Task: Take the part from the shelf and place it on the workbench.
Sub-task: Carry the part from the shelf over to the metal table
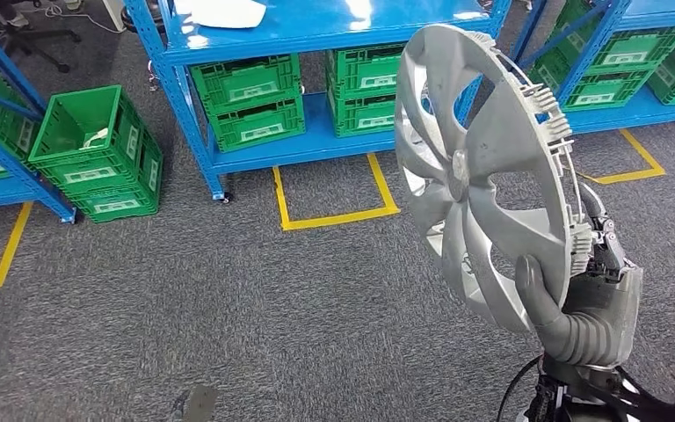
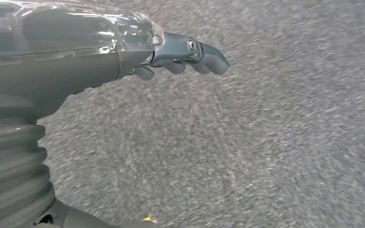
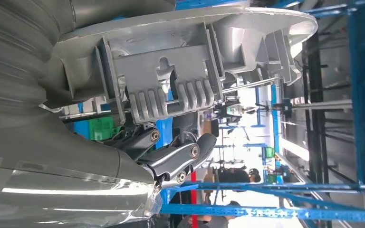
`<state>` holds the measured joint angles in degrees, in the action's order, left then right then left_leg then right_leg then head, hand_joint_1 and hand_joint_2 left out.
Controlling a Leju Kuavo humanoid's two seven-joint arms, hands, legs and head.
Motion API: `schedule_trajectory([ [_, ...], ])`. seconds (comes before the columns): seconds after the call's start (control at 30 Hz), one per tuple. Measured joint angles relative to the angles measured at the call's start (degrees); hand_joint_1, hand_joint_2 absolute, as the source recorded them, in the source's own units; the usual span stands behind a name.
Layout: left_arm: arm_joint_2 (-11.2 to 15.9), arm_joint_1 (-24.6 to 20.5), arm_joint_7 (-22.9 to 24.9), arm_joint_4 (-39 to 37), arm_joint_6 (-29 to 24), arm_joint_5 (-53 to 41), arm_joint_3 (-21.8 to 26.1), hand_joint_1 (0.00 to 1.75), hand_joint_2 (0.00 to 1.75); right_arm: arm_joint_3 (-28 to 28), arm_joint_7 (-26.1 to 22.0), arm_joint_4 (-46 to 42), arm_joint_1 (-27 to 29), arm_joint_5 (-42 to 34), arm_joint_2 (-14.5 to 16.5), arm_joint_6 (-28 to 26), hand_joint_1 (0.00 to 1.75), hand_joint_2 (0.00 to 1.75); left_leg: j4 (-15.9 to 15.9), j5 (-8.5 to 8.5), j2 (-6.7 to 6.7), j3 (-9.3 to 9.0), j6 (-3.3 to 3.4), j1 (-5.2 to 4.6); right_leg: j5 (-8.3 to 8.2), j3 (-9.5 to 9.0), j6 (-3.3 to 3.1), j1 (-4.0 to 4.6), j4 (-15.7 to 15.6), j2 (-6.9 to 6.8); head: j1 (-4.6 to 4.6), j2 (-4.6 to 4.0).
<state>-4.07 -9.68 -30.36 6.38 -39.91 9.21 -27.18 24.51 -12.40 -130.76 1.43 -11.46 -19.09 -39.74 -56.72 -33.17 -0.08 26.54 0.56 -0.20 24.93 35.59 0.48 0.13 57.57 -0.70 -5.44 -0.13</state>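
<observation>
The part is a large silver wheel cover with curved spokes, held upright on edge at the right of the head view. My right hand grips its lower rim, thumb on the spoked face and fingers behind. Up close in the right wrist view, the dark fingers curl against the ribbed clips on the cover's back. My left hand hangs over grey carpet with its fingers only slightly bent and nothing in them.
A blue shelf rack with several green crates stands ahead; a green crate sits on the floor at left. Yellow tape lines mark the grey carpet. More blue racks stand at right.
</observation>
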Motion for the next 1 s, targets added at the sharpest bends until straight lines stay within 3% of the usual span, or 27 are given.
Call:
schedule_trajectory([
  [0.07, -0.3, 0.7, 0.9, 0.8, 0.6, -0.3, 0.8, 0.0, 1.75, 0.4, 0.2, 0.6, -0.4, 1.2, 0.0, 0.0, 1.75, 1.75, 0.5, 0.48, -0.05, 0.47, 0.48, 0.13, -0.29, 0.43, 0.71, -0.11, 0.1, -0.12, -0.13, 0.0],
  [0.1, -0.4, 1.0, 1.1, 1.2, 0.9, -0.3, 1.2, 0.0, 1.75, 0.6, 0.2, 0.8, -0.6, 1.6, 0.0, 0.0, 1.75, 1.75, 0.7, 0.92, -0.11, 0.71, 0.83, 0.26, 0.56, 0.85, 1.06, -0.12, 1.0, -0.07, 0.03, 0.0],
  [0.13, -0.5, 1.3, 1.3, 1.6, 1.1, -0.3, 1.7, 0.0, 1.75, 0.8, 0.2, 1.0, -0.7, 1.9, 0.1, 0.0, 1.75, 1.75, 0.8, 1.41, -0.17, 0.98, 1.16, 0.39, 2.31, 1.59, 1.41, -0.16, 3.1, 0.04, 0.39, 0.0],
  [0.23, -0.6, 1.9, 1.4, 2.7, 1.6, -0.2, 2.8, 0.0, 1.75, 1.5, 0.2, 1.7, -0.9, 2.4, 0.2, 0.0, 1.75, 1.75, 0.8, 2.51, -0.58, 2.14, 1.49, 0.36, 8.62, 4.47, 2.08, -0.38, 13.1, 0.2, 1.55, 0.0],
  [0.27, -0.6, 2.1, 1.5, 2.8, 1.7, -0.2, 3.0, 0.0, 1.75, 1.7, 0.2, 1.9, -0.9, 2.4, 0.2, 0.1, 1.75, 1.75, 0.7, 2.81, -0.82, 2.5, 1.43, 0.31, 9.26, 4.52, 2.11, -0.45, 14.9, 0.23, 1.75, 0.0],
  [0.3, -0.6, 2.3, 1.6, 2.9, 1.8, -0.2, 3.1, 0.0, 1.75, 1.9, 0.2, 2.1, -0.9, 2.5, 0.2, 0.2, 1.75, 1.75, 0.7, 3.07, -1.1, 2.8, 1.34, 0.27, 8.92, 3.71, 2.06, -0.51, 14.8, 0.31, 1.95, 0.0],
  [0.33, -0.6, 2.5, 1.8, 3.0, 2.0, -0.1, 3.3, 0.0, 1.75, 2.2, 0.2, 2.3, -0.9, 2.7, 0.2, 0.3, 1.75, 1.75, 0.7, 3.34, -1.51, 3.04, 1.17, 0.24, 7.62, 1.79, 1.91, -0.58, 12.4, 0.66, 2.17, 0.0],
  [0.43, -0.7, 2.6, 2.1, 3.5, 2.1, -0.1, 3.7, 0.0, 1.75, 3.0, 0.2, 2.4, -1.0, 3.4, 0.2, 0.8, 1.75, 1.75, 0.5, 3.91, -2.85, 3.76, 0.52, 0.19, 3.63, -5.02, 1.06, -0.84, 0.9, 4.34, 2.5, 0.0],
  [0.5, -0.8, 2.5, 2.2, 3.8, 2.1, -0.2, 3.9, 0.0, 1.75, 3.3, 0.2, 2.4, -1.2, 3.6, 0.2, 0.9, 1.75, 1.75, 0.3, 4.46, -3.93, 4.69, -0.2, 0.29, 3.75, -5.98, 0.53, -0.87, -1.3, 5.03, 2.68, 0.0],
  [0.53, -0.8, 2.5, 2.3, 3.8, 2.1, -0.2, 4.0, 0.0, 1.75, 3.5, 0.3, 2.4, -1.3, 3.6, 0.2, 0.9, 1.75, 1.75, 0.2, 4.75, -4.59, 5.12, -0.61, 0.34, 3.7, -5.87, 0.27, -0.83, -1.6, 4.15, 2.74, 0.0],
  [0.57, -0.8, 2.6, 2.3, 3.9, 2.1, -0.2, 4.1, 0.0, 1.75, 3.7, 0.3, 2.4, -1.4, 3.6, 0.2, 0.9, 1.75, 1.75, 0.0, 4.7, -4.42, 5.51, -0.92, 0.34, 3.63, -5.8, -0.05, -0.88, -1.9, 3.24, 2.86, 0.0],
  [0.63, -0.7, 2.8, 2.3, 4.0, 2.2, -0.2, 4.2, 0.0, 1.75, 4.0, 0.3, 2.4, -1.5, 3.6, 0.1, 1.0, 1.75, 1.75, -2.6, 2.71, -2.05, 7.11, -1.41, 0.25, 3.28, -5.68, -0.63, -1.0, -2.3, 1.44, 2.56, 0.0],
  [0.67, -0.7, 2.8, 2.3, 4.1, 2.3, -0.2, 4.2, 0.0, 1.75, 4.1, 0.3, 2.3, -1.5, 3.5, 0.1, 1.0, 1.75, 1.75, -5.7, 0.76, -0.5, 8.56, -1.6, 0.34, 3.18, -5.57, -0.8, -0.97, -2.3, 0.54, 2.37, 0.0],
  [0.73, -0.7, 2.9, 2.5, 4.2, 2.3, -0.3, 4.2, 0.0, 1.75, 4.2, 0.3, 2.3, -1.5, 3.2, 0.1, 1.2, 1.75, 1.75, -13.3, -2.88, 0.41, 12.09, -2.08, 0.59, 3.13, -5.22, -0.93, -0.81, -2.2, -1.2, 1.96, 0.0],
  [0.77, -0.7, 3.0, 2.6, 4.2, 2.3, -0.3, 4.2, 0.0, 1.75, 4.3, 0.2, 2.3, -1.5, 3.0, 0.1, 1.4, 1.75, 1.75, -15.8, -3.55, 0.39, 13.17, -2.25, 0.68, 3.13, -5.04, -0.94, -0.74, -2.0, -2.06, 1.91, 0.0],
  [0.8, -0.6, 3.1, 2.7, 4.2, 2.2, -0.3, 4.2, 0.0, 1.75, 4.4, 0.1, 2.4, -1.5, 2.7, 0.1, 1.5, 1.75, 1.75, -16.3, -3.13, 0.43, 13.23, -2.33, 0.7, 3.13, -4.88, -0.93, -0.68, -1.8, -2.85, 1.85, 0.0],
  [0.87, -0.5, 3.3, 2.8, 4.2, 2.1, -0.3, 4.2, 0.0, 1.75, 4.6, -0.3, 2.4, -1.6, 2.2, 0.1, 2.0, 1.75, 1.75, -10.9, 0.39, 1.64, 9.91, -2.14, 0.62, 3.23, -4.74, -0.81, -0.58, -1.4, -4.27, 1.75, 0.0],
  [0.9, -0.5, 3.3, 2.9, 4.2, 2.0, -0.3, 4.2, 0.0, 1.75, 4.7, -0.6, 2.4, -1.6, 1.9, 0.1, 2.3, 1.75, 1.75, -7.1, 1.91, 3.45, 7.72, -1.89, 0.36, 3.32, -4.72, -0.65, -0.44, -1.2, -4.87, 1.69, 0.0],
  [0.97, -0.3, 3.2, 3.1, 4.5, 1.7, -0.3, 4.2, 0.0, 1.75, 5.0, -1.4, 2.3, -1.7, 1.2, 0.1, 3.0, 1.75, 1.75, -1.8, 3.27, 6.19, 5.07, -1.07, -0.16, 3.49, -4.62, -0.23, -0.09, -0.8, -6.03, 1.61, 0.0],
  [1.0, -0.2, 3.2, 3.2, 4.6, 1.6, -0.3, 4.2, 0.0, 1.75, 5.1, -2.0, 2.3, -1.8, 0.9, 0.1, 3.4, 1.75, 1.75, -1.1, 3.13, 6.44, 5.0, -0.63, -0.43, 3.5, -4.58, 0.03, 0.03, -0.7, -6.76, 1.71, 0.0],
])
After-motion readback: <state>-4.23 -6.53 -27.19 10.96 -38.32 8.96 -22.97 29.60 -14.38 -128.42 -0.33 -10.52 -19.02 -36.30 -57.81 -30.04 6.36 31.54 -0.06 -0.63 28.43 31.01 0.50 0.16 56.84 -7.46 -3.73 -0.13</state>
